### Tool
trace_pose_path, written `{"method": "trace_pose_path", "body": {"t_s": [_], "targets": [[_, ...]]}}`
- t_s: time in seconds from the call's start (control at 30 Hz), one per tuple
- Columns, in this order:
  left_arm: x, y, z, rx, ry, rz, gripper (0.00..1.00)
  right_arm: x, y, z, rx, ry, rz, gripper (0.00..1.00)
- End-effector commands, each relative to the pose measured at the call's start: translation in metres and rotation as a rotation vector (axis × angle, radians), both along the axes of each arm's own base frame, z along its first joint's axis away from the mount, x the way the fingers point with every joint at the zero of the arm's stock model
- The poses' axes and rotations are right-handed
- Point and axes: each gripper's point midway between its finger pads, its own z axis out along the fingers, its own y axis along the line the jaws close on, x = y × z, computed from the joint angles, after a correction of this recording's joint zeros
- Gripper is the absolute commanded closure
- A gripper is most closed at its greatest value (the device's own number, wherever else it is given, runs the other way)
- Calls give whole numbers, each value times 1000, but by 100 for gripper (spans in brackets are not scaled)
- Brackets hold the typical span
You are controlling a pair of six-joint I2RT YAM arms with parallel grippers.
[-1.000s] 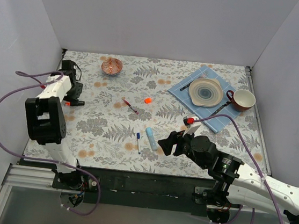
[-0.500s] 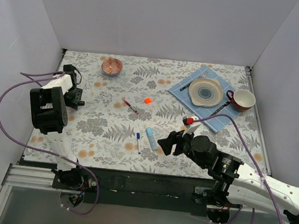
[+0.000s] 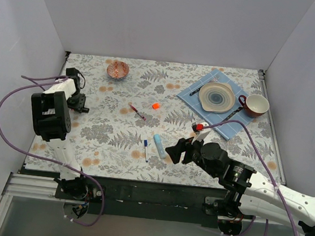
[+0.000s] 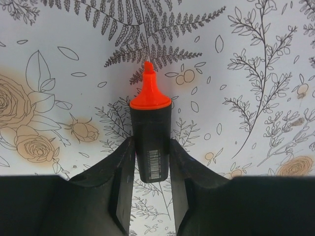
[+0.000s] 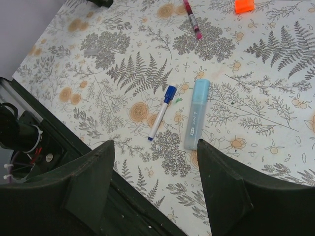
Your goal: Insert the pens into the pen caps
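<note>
In the left wrist view my left gripper (image 4: 151,143) is shut on the black marker (image 4: 150,125), which points its bare orange tip away over the floral cloth. In the top view this gripper (image 3: 81,105) is at the far left and hides the marker. My right gripper (image 3: 175,151) is open and empty, just right of the light-blue marker (image 3: 159,145) and the white pen with a blue tip (image 3: 145,149). Both show below its spread fingers (image 5: 155,147): the light-blue marker (image 5: 196,114) and the white pen (image 5: 161,113). The dark-red pen (image 3: 137,111) and the orange cap (image 3: 156,105) lie farther back.
A small patterned bowl (image 3: 117,69) stands at the back left. A blue mat (image 3: 196,98) at the back right holds a plate (image 3: 217,96), dark cutlery and a red cup (image 3: 254,105). The table's near edge (image 5: 74,147) lies under the right gripper.
The left gripper has moved down, and the marker's orange end, visible beside the left gripper a second ago, is now hidden in the top view. The right arm has barely moved.
</note>
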Motion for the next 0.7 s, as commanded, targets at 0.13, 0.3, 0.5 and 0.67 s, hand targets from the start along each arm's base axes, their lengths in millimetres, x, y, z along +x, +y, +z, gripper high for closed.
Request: {"method": "trace_pose_path", "body": {"t_s": [0.13, 0.3, 0.5, 0.67], "targets": [[-16, -57, 6, -77, -52, -286, 100, 21, 33, 35, 48, 54, 26, 25], [-15, -105, 43, -47, -161, -509, 100, 47, 46, 46, 113, 92, 65, 25], [-32, -196, 74, -128, -292, -799, 100, 63, 71, 37, 101, 92, 191, 23], [-55, -250, 96, -207, -403, -922, 100, 74, 89, 24, 114, 113, 228, 21]]}}
